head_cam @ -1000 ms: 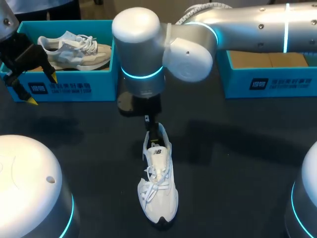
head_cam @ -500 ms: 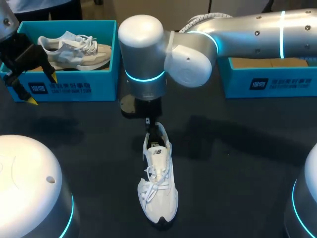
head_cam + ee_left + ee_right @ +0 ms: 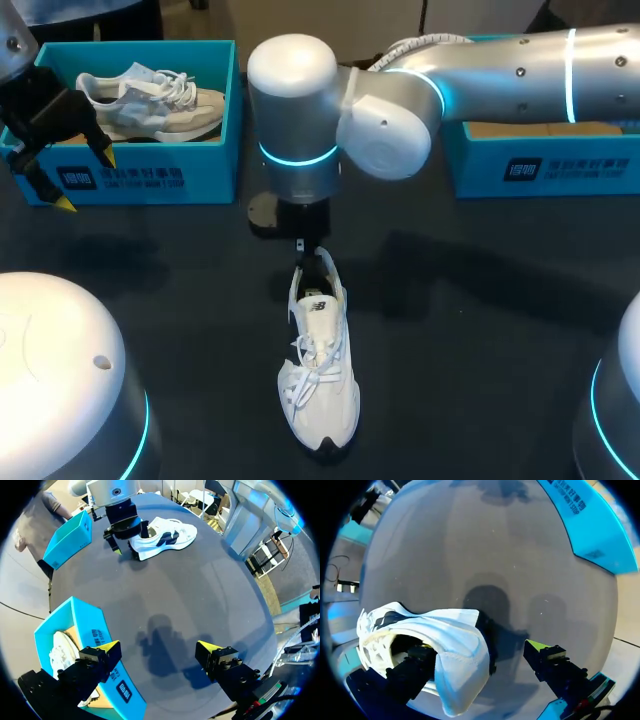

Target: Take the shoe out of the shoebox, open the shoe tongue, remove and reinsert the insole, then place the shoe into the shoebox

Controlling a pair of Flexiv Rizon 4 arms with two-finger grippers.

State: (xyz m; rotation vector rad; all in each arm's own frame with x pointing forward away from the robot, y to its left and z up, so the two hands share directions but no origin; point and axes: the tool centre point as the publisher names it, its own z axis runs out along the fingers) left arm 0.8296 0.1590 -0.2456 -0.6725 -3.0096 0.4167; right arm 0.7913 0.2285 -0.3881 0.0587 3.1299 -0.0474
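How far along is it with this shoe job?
Done: a white shoe lies on the table, outside the boxes. In hand: the right hand is open at its heel, one finger inside the opening. I cannot tell if the insole has been out. The left hand hangs open by the left shoebox, which holds a second shoe. Left: boxing the white shoe.

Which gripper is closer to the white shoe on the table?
Right: the right gripper is at the heel of the shoe, one finger inside; the left gripper hangs by the shoebox.
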